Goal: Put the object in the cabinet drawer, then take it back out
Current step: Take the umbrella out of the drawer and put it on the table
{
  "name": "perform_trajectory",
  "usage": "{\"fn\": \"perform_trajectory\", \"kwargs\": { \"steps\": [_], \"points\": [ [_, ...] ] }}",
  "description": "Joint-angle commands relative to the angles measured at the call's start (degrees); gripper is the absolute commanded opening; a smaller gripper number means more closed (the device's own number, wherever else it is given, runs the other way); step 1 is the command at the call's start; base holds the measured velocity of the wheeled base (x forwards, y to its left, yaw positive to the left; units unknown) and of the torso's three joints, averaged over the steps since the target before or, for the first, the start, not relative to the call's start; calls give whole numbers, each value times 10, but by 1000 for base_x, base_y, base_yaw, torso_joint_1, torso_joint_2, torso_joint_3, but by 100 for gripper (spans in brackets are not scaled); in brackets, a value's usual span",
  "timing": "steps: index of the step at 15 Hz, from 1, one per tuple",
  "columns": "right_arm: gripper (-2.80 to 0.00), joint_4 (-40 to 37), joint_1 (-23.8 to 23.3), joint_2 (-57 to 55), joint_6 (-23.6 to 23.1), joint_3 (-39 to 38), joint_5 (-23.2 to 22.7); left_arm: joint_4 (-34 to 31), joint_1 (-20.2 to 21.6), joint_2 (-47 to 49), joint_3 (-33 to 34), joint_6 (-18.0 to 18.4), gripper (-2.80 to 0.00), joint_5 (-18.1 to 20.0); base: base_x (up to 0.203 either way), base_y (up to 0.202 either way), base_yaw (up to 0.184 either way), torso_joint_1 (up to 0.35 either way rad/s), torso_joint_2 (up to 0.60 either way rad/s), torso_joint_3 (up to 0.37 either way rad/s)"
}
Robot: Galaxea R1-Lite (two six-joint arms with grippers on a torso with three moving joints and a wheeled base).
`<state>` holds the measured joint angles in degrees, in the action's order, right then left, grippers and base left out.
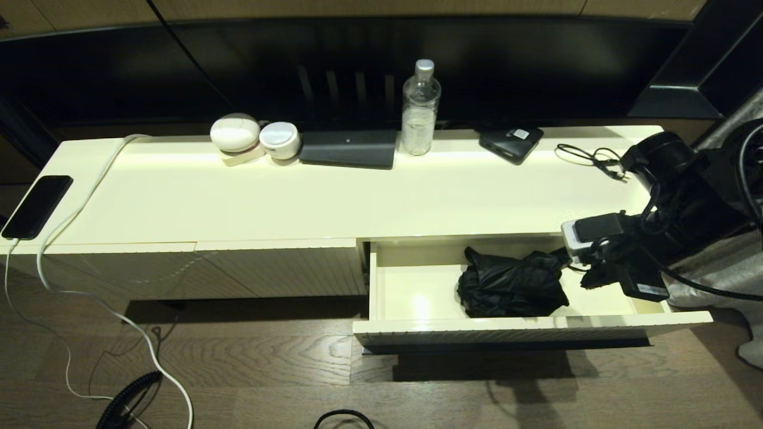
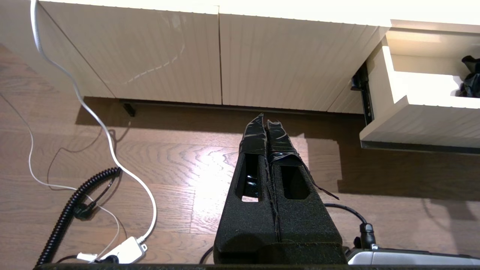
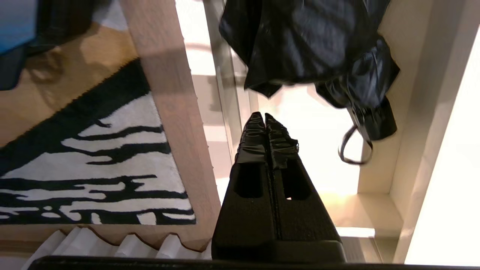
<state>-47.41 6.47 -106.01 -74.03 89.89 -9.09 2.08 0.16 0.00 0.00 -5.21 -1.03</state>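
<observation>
**Umbrella lying in the open drawer, both grippers clenched on nothing**

The drawer (image 1: 417, 286) stands pulled out from the right half of the cabinet (image 1: 280, 271), its ribbed front toward the robot. The umbrella (image 1: 512, 285) lies on the drawer's smooth floor, right of the middle, as a loose black bundle. Its long axis runs roughly along the drawer's width: the crumpled fabric bulk lies toward the drawer's middle, and the short handle (image 3: 377, 122) points toward the right end wall, with the strap (image 3: 352, 150) looping off the handle onto the drawer floor.

The right gripper (image 3: 265, 116) is over the right end of the drawer, near the umbrella's handle end but apart from it. Its fingers (image 3: 255, 142) are pressed together with nothing between them. In the head view the right arm (image 1: 673, 190) reaches in from the right edge over the bench (image 1: 357, 196) corner.

The left gripper (image 2: 265, 120) hangs low over the wooden floor (image 2: 187, 165) in front of the closed ribbed panels, well to the left of the drawer. Its fingers (image 2: 253, 138) are likewise clenched empty.

On the bench stand a water bottle (image 1: 421, 108) and a small flat black box (image 1: 511, 142) along the back edge.
</observation>
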Motion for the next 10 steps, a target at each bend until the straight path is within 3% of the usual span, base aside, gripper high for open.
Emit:
{"fn": "perform_trajectory", "kwargs": {
  "steps": [1,10],
  "points": [
    [0,-6,-1,-40,-5,24,-13,0,0,-1,0,-1,-280,0,0,0,0,0,0,0],
    [0,-2,17,-108,-5,58,-12,0,0,-1,0,-1,-280,0,0,0,0,0,0,0]
  ]
}}
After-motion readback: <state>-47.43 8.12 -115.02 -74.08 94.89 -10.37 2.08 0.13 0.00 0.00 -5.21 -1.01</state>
